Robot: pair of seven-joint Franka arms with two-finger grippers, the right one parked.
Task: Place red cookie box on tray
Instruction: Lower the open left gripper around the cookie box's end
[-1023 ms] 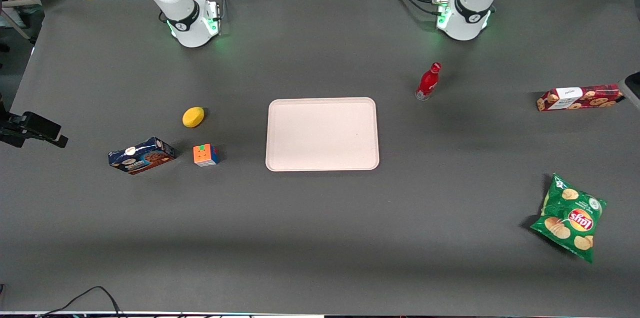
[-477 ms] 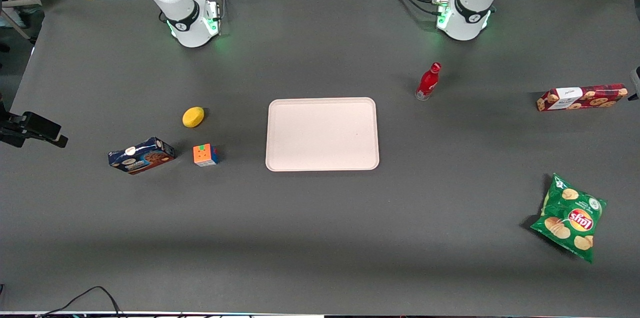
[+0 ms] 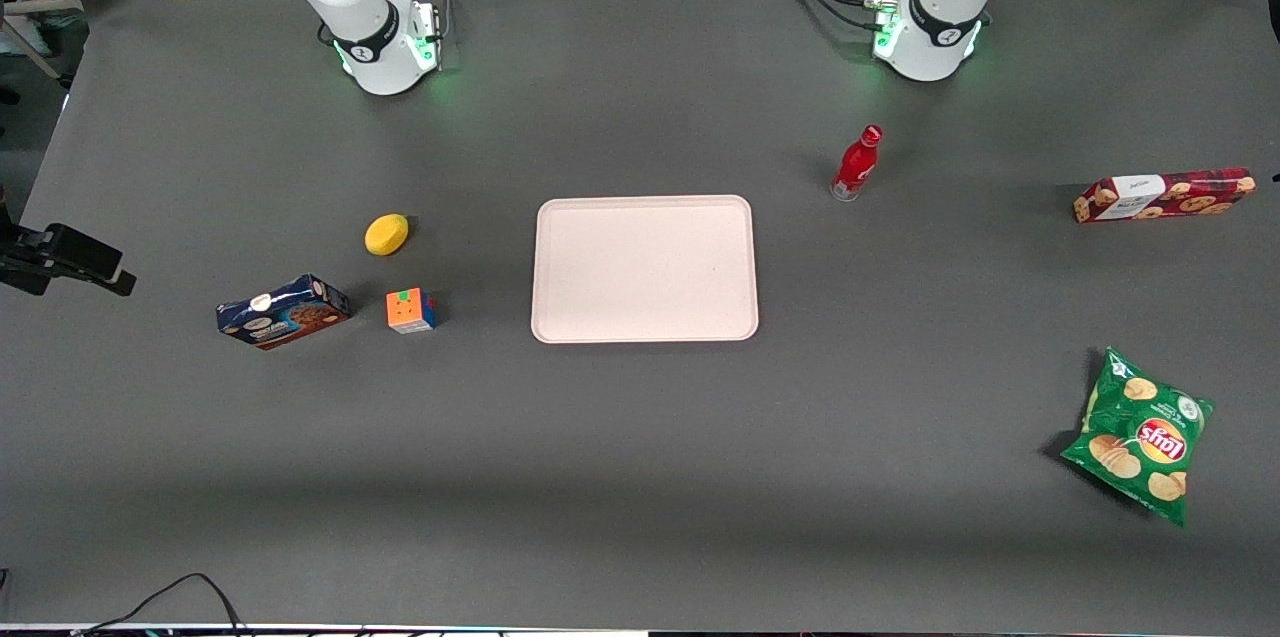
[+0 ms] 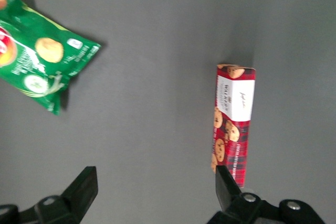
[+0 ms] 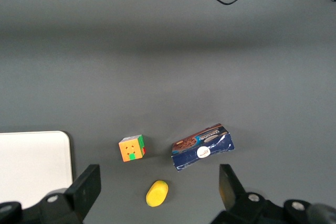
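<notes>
1. You have two cookie boxes: one red cookie box (image 3: 1162, 195) and one blue box (image 3: 283, 311).
2. One tray (image 3: 644, 268).
3. One red bottle (image 3: 857, 163).
4. One green chip bag (image 3: 1140, 435).
5. One yellow lemon (image 3: 386, 234).
6. One puzzle cube (image 3: 411, 310).
7. One working gripper (image 4: 155, 192), fingers spread, above the table near the red cookie box.

The long dark-red printed cardboard cookie box (image 4: 234, 121) is looking slightly glossy, lying on the matt grey table covering (image 4: 157, 51) under the black plastic-looking gripper (image 4: 155, 187), fingers spread wide.
</notes>
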